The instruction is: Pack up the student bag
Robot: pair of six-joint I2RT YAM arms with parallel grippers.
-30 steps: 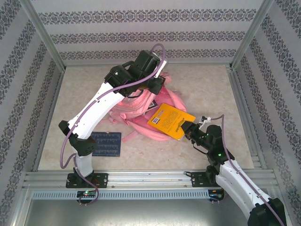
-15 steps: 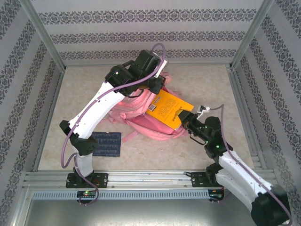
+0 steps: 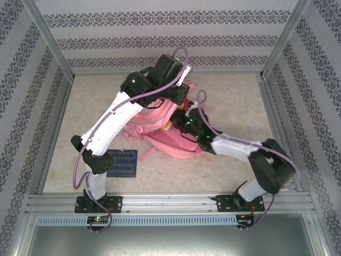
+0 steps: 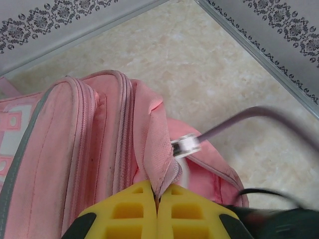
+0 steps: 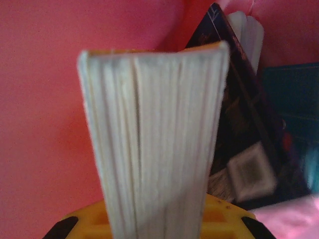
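Note:
The student bag point(image 3: 160, 134) lies mid-table, pink and large. My left gripper point(image 4: 157, 199) is shut on the zip edge of the bag point(image 4: 75, 149) and holds its mouth up; from above, the left gripper point(image 3: 178, 100) sits at the bag's far end. A thick yellow-covered book point(image 5: 154, 139) stands page-edge on, with my right gripper point(image 5: 157, 221) shut on it inside the bag's pink lining point(image 5: 40, 99). From above, my right arm point(image 3: 198, 129) reaches into the opening, and a sliver of the yellow book point(image 3: 168, 127) shows at the mouth.
A dark book point(image 5: 249, 124) and a blue item point(image 5: 294, 89) lie inside the bag beside the yellow one. A dark blue flat pad point(image 3: 121, 163) lies near the left arm's base. Metal rails point(image 3: 170, 202) and patterned walls point(image 3: 170, 40) enclose the table.
My right arm has swung up and to the left, carrying the yellow book from above the bag into its opening. The left gripper has kept its hold on the bag's edge.

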